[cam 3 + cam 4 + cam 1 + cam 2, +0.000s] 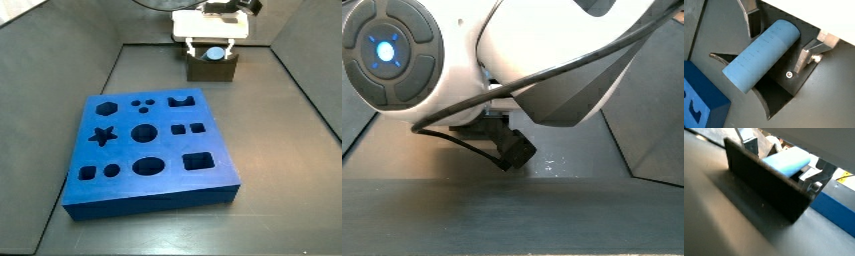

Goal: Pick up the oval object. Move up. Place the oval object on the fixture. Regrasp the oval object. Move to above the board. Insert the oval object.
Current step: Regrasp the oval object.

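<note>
The end effector (777, 40) sits low over the fixture (777, 92), its silver fingers (807, 57) standing either side of the pale blue peg (761, 55); in this wrist view the peg lies on its side across the fixture's notch, which looks meant to cradle it so it cannot roll while the grip is changed. The pads only flank the peg and do not press on it. A corner of the blue board (701, 102) shows just beside. In a wrist view from behind the fixture (767, 185), its dark wall hides most of the peg (787, 163), with one finger (811, 175) near the peg's end and the board (834, 213) beyond. In a side view the end effector (211, 48) hangs over the fixture (214, 68) at the far end of the bench (287, 130), well apart from the board (147, 150). In a side view blocked by the arm, only a dark fitting (509, 145) shows.
</note>
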Motion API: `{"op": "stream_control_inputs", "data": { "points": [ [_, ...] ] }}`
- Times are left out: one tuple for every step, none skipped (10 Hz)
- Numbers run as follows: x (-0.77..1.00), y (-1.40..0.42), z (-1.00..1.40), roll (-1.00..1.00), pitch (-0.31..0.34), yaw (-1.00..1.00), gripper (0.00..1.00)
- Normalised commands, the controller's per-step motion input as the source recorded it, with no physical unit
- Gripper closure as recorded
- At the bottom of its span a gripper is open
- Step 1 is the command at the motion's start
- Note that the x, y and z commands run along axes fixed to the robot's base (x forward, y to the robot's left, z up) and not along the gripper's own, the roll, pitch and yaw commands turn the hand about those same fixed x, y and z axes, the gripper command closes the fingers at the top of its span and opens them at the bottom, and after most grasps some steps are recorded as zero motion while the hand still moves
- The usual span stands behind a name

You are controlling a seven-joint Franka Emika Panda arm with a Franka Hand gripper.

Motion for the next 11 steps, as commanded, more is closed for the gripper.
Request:
{"op": "stream_control_inputs", "data": {
  "points": [
    [-0.01, 0.0, 1.0, 0.03, -0.013, 0.03, 0.0],
    [-0.03, 0.0, 1.0, 0.03, -0.01, 0.03, 0.0],
    [-0.03, 0.0, 1.0, 0.04, -0.011, 0.04, 0.0],
    [-0.05, 0.0, 1.0, 0.02, -0.007, 0.04, 0.0],
    [-0.05, 0.0, 0.96, 0.02, -0.005, 0.04, 0.0],
    [-0.05, 0.0, 0.72, 0.01, 0.002, 0.04, 0.0],
    [-0.04, 0.01, 0.53, 0.0, 0.002, 0.03, 0.0],
    [-0.04, 0.0, 0.27, 0.0, 0.004, 0.03, 0.0],
    [-0.12, -0.97, 1.0, 1.0, 0.058, 0.05, 0.0],
    [-0.11, -1.0, 0.94, 1.0, 0.057, 0.05, 0.0],
    [-0.12, -1.0, 0.91, 1.0, 0.049, 0.05, 0.0]
  ]
}}
